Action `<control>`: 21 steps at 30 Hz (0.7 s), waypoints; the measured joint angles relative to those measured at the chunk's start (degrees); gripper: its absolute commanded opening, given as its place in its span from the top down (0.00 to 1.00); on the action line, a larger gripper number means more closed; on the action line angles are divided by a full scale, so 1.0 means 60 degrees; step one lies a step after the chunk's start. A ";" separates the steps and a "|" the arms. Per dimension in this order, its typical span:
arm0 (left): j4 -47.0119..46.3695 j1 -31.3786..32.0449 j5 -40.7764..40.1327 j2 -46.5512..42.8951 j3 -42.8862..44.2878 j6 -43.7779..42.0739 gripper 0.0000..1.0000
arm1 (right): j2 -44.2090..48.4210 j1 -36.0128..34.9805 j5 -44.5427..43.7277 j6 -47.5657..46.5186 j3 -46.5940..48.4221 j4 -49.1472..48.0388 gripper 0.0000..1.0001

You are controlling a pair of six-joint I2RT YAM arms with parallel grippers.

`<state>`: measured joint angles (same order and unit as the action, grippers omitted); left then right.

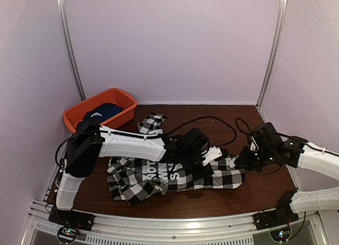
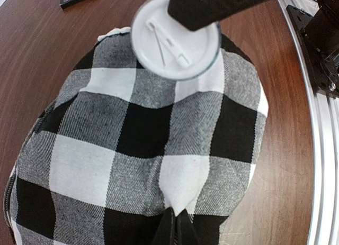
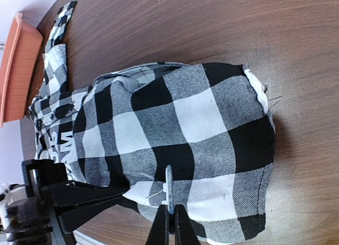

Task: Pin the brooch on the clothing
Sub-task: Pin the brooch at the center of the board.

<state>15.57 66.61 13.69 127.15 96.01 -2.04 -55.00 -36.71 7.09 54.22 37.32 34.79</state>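
Note:
The black-and-white checked shirt (image 1: 169,177) lies crumpled on the table, its lettered black panel showing. My left gripper (image 1: 221,161) is shut on a raised fold of its checked cloth (image 2: 180,181); the pinch shows in the left wrist view (image 2: 177,214). My right gripper (image 1: 239,161) is shut on the edge of the brooch, a round white disc (image 2: 175,36) with its open pin facing the cloth. In the right wrist view the brooch (image 3: 169,184) is edge-on in my right gripper (image 3: 170,210), its thin pin pointing at the pinched fold, beside the left gripper's fingers (image 3: 90,194).
An orange bin (image 1: 119,99) at the back left holds a dark navy garment (image 1: 103,111). A loose checked sleeve (image 1: 151,122) lies behind the left arm. Black cables (image 1: 222,123) loop across the table's back. The metal rail (image 2: 323,150) runs along the near edge.

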 measured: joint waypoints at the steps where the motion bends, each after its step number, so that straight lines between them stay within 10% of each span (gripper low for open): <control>1: -0.0007 0.0000 0.0000 -0.0004 -0.0011 0.0000 1.00 | 0.0109 0.0000 0.0004 0.0033 0.0029 0.0026 1.00; 21: -0.0608 0.0007 -0.0040 -0.0011 -0.0222 0.0055 1.00 | 0.0601 -0.0583 0.1555 0.1566 -0.0656 -0.0539 1.00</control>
<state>11.92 66.65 13.45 127.09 94.67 -1.72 -51.40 -40.21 16.43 63.61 33.39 31.55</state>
